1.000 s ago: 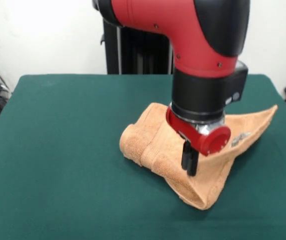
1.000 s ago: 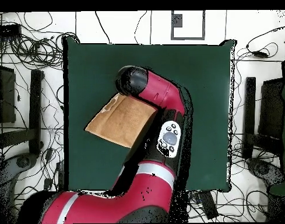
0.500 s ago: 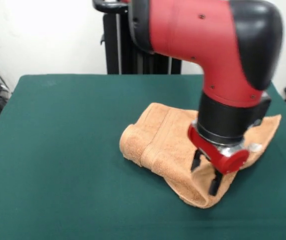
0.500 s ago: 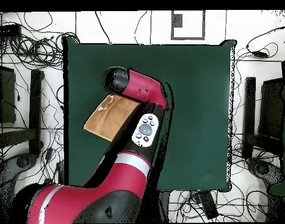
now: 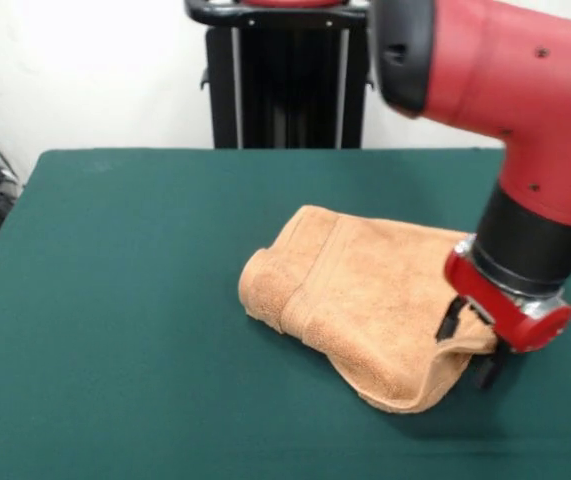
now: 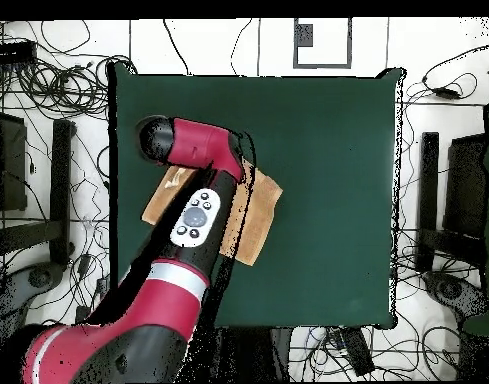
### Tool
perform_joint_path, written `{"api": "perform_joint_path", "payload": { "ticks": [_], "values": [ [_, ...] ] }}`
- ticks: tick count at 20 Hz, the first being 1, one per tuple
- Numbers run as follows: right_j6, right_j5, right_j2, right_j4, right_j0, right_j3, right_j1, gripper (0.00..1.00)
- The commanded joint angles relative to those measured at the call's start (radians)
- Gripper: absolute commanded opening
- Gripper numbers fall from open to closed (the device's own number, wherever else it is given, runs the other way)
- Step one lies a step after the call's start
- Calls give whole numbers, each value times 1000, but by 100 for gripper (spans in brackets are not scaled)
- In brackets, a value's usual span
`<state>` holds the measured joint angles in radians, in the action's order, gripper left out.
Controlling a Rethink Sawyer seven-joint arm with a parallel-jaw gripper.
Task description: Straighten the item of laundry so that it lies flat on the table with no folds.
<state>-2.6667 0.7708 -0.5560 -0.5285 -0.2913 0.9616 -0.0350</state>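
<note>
The table [image 5: 115, 300] is a wide dark green cloth top, bare across most of its surface; the arm [image 6: 188, 215] reaches over it from the robot's side; the towel [image 5: 355, 290] lies right of centre in the front view, doubled over, with a rolled fold at its left end and a thick rounded fold along its near edge. The gripper [image 5: 473, 350] sits low at the towel's right end, its 2 dark fingers [image 5: 450, 320] spread apart with the towel's edge between them, not clearly clamped. The terry looks light, limp and grippy on felt, so it should drag rather than slide; a pinch on 1 layer at a free corner seems best, peeled outward.
</note>
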Motion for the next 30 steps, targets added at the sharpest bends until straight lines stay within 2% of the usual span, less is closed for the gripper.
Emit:
{"api": "perform_joint_path", "payload": {
  "ticks": [1, 4, 10, 20, 23, 27, 30],
  "values": [
    [-399, 209, -49, -46, -36, -170, 52, 100],
    [-439, 275, -85, -53, -26, -265, 92, 100],
    [-432, 376, -120, -58, 5, -406, 129, 100],
    [-437, 397, -183, -126, 96, -612, 200, 100],
    [-386, 404, -209, -172, 145, -688, 221, 100],
    [-225, 424, -151, -162, 167, -636, 152, 100],
    [-82, 397, -63, -105, 163, -474, 37, 100]
  ]
}}
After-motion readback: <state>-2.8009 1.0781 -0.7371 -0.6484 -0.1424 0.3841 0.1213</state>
